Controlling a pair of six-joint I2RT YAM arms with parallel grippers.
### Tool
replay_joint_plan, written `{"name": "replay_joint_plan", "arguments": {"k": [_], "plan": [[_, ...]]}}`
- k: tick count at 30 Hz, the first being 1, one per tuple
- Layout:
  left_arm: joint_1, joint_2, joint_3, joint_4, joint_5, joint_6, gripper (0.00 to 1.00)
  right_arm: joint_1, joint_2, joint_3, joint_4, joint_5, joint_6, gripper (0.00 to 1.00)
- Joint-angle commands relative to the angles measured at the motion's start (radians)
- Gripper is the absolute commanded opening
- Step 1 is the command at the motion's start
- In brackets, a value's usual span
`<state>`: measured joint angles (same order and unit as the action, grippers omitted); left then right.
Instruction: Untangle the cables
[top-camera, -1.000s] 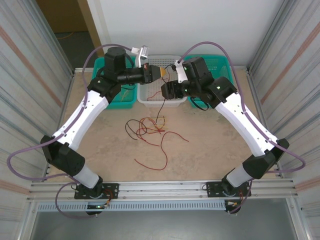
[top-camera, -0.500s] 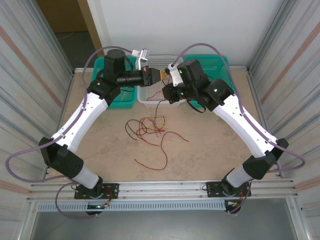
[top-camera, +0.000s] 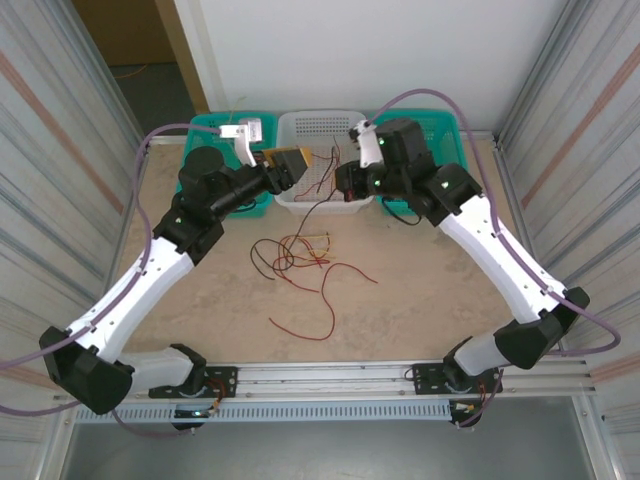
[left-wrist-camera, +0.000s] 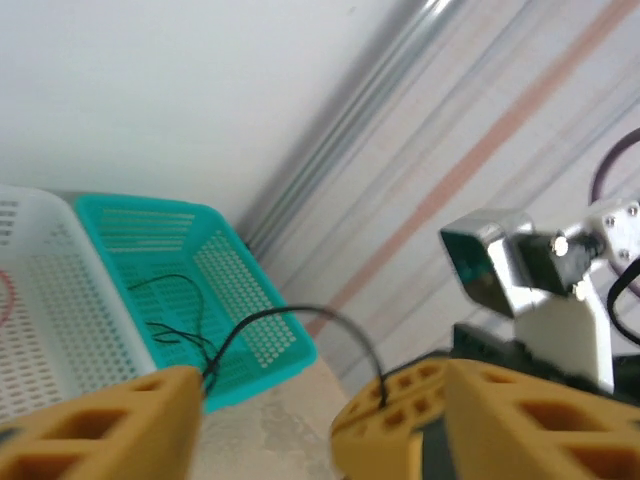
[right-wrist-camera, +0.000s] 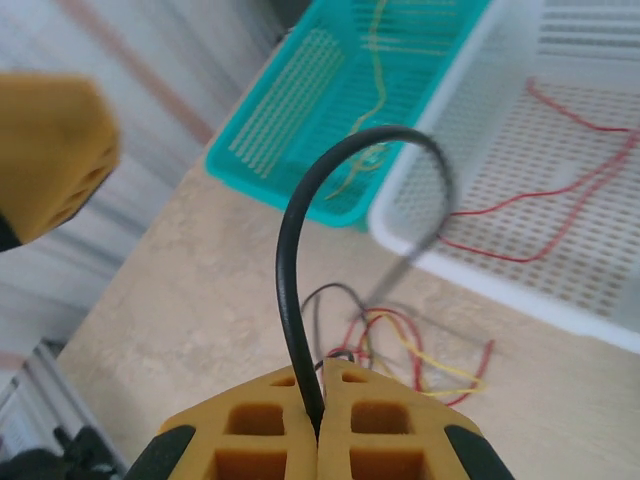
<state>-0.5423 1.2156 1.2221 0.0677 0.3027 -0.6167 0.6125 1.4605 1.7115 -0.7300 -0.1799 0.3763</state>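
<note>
Beside the basket, the right gripper pinches a black cable, apparently to draw it clear of the tangle (left gripper spread nearby).

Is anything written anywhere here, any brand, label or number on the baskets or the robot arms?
None. No word, number or logo can be read on the white basket, the teal baskets, the left claw or the right claw pinching the black cable.
</note>
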Motion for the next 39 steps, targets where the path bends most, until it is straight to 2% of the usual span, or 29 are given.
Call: {"name": "replay_joint_plan", "arguments": {"k": [1,5,13,16,19,20,22,23,27,33,39], "plan": [[-0.002,-0.052,0.004,-0.101,-0.072,0.034,0.78,-0.098,0.024,0.070,-0.039,0.018,0.037,0.00],[0.007,-0.144,-0.080,-0.243,-0.153,0.052,0.83,-0.240,0.089,0.135,-0.067,0.035,0.032,0.00],[0.010,-0.301,-0.253,-0.526,-0.192,0.054,0.79,-0.479,0.313,0.290,-0.126,0.043,0.056,0.02],[0.010,-0.331,-0.305,-0.633,-0.186,0.054,0.76,-0.539,0.406,0.352,-0.164,0.022,0.071,0.16],[0.009,-0.340,-0.342,-0.720,-0.164,0.055,0.73,-0.568,0.492,0.446,-0.231,0.009,0.063,0.37],[0.003,-0.340,-0.352,-0.746,-0.157,0.061,0.72,-0.569,0.511,0.479,-0.259,0.014,0.059,0.39],[-0.021,-0.329,-0.363,-0.797,-0.167,0.071,0.70,-0.564,0.515,0.500,-0.281,0.025,0.057,0.52],[-0.044,-0.319,-0.367,-0.817,-0.180,0.077,0.70,-0.559,0.501,0.493,-0.284,0.033,0.058,0.55],[-0.156,-0.242,-0.367,-0.829,-0.214,0.088,0.69,-0.492,0.391,0.381,-0.256,0.102,0.059,0.55],[-0.315,0.012,-0.301,-0.733,-0.195,0.106,0.66,-0.331,0.109,-0.018,-0.121,0.205,0.124,0.58],[-0.396,0.344,-0.144,-0.670,-0.122,0.096,0.61,-0.196,-0.164,-0.370,-0.074,0.251,0.234,0.59]]}}
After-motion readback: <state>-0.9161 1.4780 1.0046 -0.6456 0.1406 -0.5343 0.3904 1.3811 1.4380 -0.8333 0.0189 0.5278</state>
